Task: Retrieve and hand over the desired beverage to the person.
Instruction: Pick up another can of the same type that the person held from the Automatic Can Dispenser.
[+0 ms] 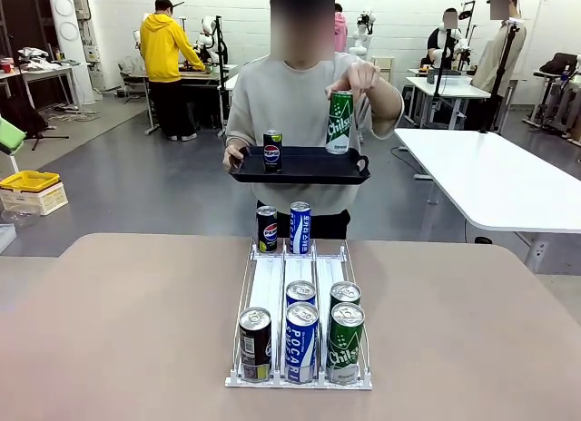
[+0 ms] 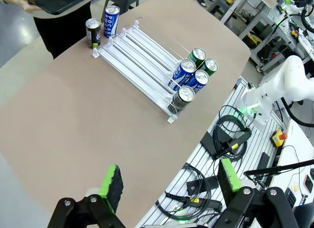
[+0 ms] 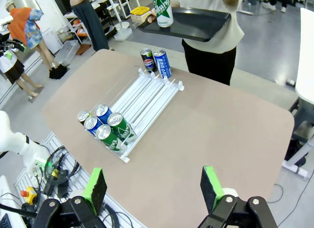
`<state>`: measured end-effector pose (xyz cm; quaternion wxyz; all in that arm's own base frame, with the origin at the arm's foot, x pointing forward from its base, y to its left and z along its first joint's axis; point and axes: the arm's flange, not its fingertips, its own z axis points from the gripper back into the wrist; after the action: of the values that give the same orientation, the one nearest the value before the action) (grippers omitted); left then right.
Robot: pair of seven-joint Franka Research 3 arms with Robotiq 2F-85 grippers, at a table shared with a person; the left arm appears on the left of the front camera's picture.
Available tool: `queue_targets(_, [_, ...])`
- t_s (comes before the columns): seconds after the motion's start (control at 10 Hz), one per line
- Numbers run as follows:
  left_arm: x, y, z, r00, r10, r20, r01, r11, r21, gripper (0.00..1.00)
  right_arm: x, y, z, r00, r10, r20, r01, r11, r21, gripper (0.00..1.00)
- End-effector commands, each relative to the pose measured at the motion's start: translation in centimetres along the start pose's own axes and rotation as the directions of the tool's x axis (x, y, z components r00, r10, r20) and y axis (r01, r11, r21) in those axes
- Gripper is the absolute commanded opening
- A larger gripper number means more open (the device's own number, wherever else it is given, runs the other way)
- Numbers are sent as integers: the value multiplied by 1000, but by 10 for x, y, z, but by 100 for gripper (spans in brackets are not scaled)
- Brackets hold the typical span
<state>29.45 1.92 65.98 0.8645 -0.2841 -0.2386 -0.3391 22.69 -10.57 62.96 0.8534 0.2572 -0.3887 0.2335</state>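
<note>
Left claw (image 2: 170, 178) and right claw (image 3: 153, 187) are spread and empty, well back from the rack (image 1: 266, 285). The person (image 1: 300, 103) holds a green can (image 1: 339, 122) on a tray (image 1: 300, 173) beyond the surface (image 1: 109, 330). Hazard: the front rack cans (image 1: 300, 342) stand close together, so a grasp may topple neighbours or pick the wrong beverage.

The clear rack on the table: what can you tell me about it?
The rack looks like clear plastic with three white lanes, lying flat on the tan table, pointing toward the person. At its near end stand five cans: one dark can in the left lane, two blue cans in the middle, two green cans on the right. A Pepsi can and another blue can stand at its far end.
</note>
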Motion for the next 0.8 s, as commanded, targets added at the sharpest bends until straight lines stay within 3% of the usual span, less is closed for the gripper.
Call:
queue_targets(0.0, [-1, -2, 1, 1000, -10, 12, 11, 1000, -15, 100, 1, -1, -1, 1000, 6, 3, -6, 1000, 19, 100])
queue_targets(0.7, [-1, -2, 1, 1000, -10, 12, 11, 1000, -15, 100, 1, -1, -1, 1000, 6, 3, -6, 1000, 19, 100])
